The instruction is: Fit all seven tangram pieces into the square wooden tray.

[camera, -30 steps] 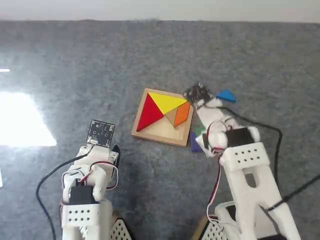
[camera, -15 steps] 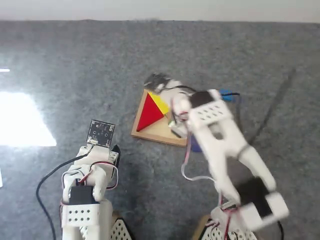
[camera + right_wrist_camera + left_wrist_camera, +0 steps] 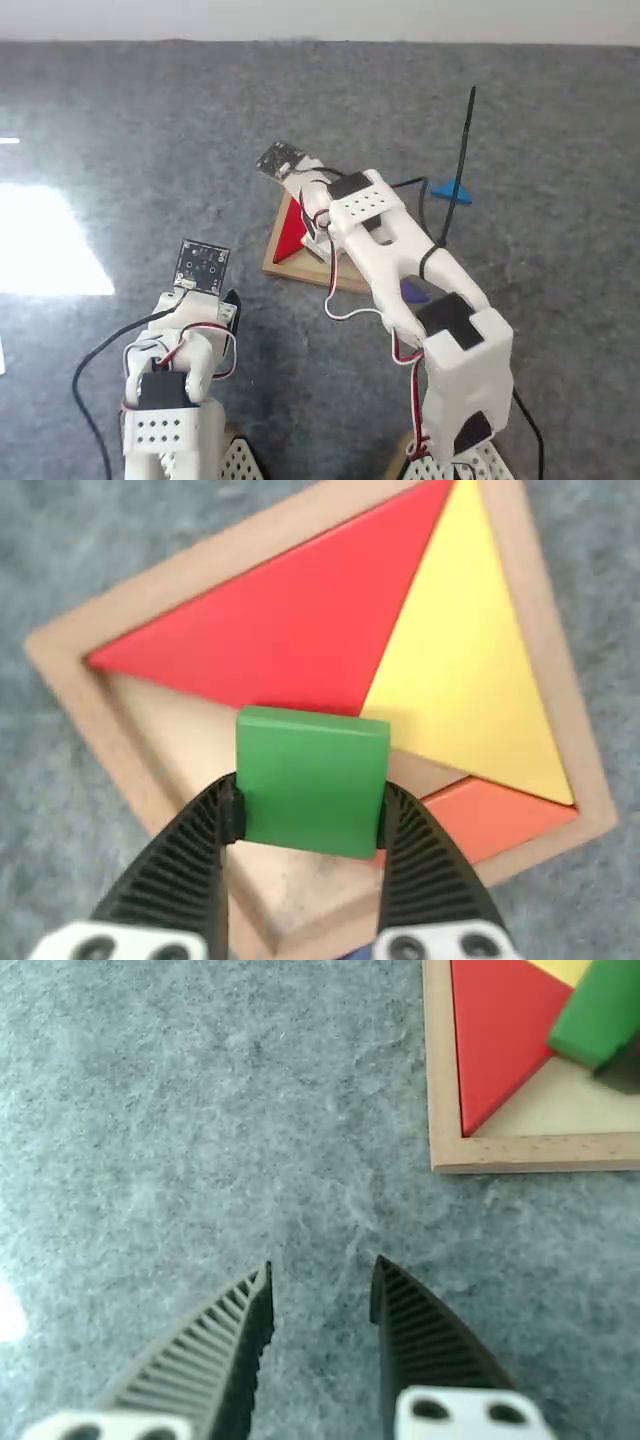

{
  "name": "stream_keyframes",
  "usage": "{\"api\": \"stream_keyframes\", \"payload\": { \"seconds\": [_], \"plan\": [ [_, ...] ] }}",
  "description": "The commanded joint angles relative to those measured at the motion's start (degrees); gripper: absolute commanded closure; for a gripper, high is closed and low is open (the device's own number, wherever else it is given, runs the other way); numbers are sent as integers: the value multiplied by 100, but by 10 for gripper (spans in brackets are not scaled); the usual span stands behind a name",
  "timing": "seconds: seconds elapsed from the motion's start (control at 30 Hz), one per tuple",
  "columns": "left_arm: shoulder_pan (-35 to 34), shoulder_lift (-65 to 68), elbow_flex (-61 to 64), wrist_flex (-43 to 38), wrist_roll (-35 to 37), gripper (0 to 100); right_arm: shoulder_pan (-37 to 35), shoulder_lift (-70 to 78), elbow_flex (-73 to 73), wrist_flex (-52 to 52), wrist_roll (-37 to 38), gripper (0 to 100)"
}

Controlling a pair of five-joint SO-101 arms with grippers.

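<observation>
- Status: green square (image 3: 312,778) is pinched across two opposite side faces by the right gripper (image 3: 308,810). Jaws are closed on it, and it looks to be held clear of the wood.
- Key relation: the square wooden tray (image 3: 60,665) is directly under the right gripper. The held piece hangs over the bare wood on the gripper-body side of the red triangle (image 3: 290,630).
- Its far edge overlaps the point where the red triangle meets the yellow triangle (image 3: 470,670).
- Axis: a square has no long axis, so edge alignment is what counts. Its edges look slightly off-parallel to the red triangle's near edge. My read is a small wrist twist before lowering, or a corner rides up on red.
- Tray contents: red and yellow triangles are seated edge to edge, and the orange piece (image 3: 490,815) sits against yellow toward one rim. A small wood-coloured triangle is seated between yellow and orange; the rest is bare wood.
- Loose pieces: blue piece (image 3: 452,191) is on the surface (image 3: 150,120), well apart from the tray. Purple piece (image 3: 412,291) is just beside the right arm, partly hidden by it.
- Left gripper (image 3: 320,1290): jaws spread, nothing between them, over bare surface. The tray corner (image 3: 520,1155) is ahead of it and off to one side, not touching.
- Right arm is nearer the tray, so placement looks like its job.
</observation>
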Motion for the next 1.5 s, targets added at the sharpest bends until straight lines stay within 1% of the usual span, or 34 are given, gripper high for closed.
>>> {"api": "stream_keyframes", "payload": {
  "seconds": [0.0, 0.1, 0.23, 0.37, 0.6, 0.8, 0.87, 0.97, 1.03, 1.37, 1.47],
  "plan": [
    [-35, -88, -48, 0, -70, 848, -40, 110, -457, -57, -466, 989],
    [-35, -88, -48, 0, -70, 848, -66, 92, -475, 224, -501, 989],
    [-35, -88, -48, 0, -70, 848, -303, 40, -475, 312, -554, 988],
    [-35, -88, -48, 0, -70, 848, -523, 13, -466, 409, -1046, 988],
    [-35, -88, -48, 0, -70, 848, -558, 13, -475, 549, -1116, 988],
    [-35, -88, -48, 0, -70, 848, -576, 22, -475, 611, -1486, 987],
    [-35, -88, -48, 0, -70, 848, -523, 4, -484, 725, -1512, 951],
    [-35, -88, -48, 0, -70, 848, -541, -57, -475, 778, -1503, 842],
    [-35, -88, -48, 0, -70, 848, -549, -119, -475, 787, -1503, 803],
    [-35, -88, -48, 0, -70, 848, -549, -673, -440, 927, -1442, 805],
    [-35, -88, -48, 0, -70, 848, -673, -778, -440, 998, -1248, 805]
  ]
}}
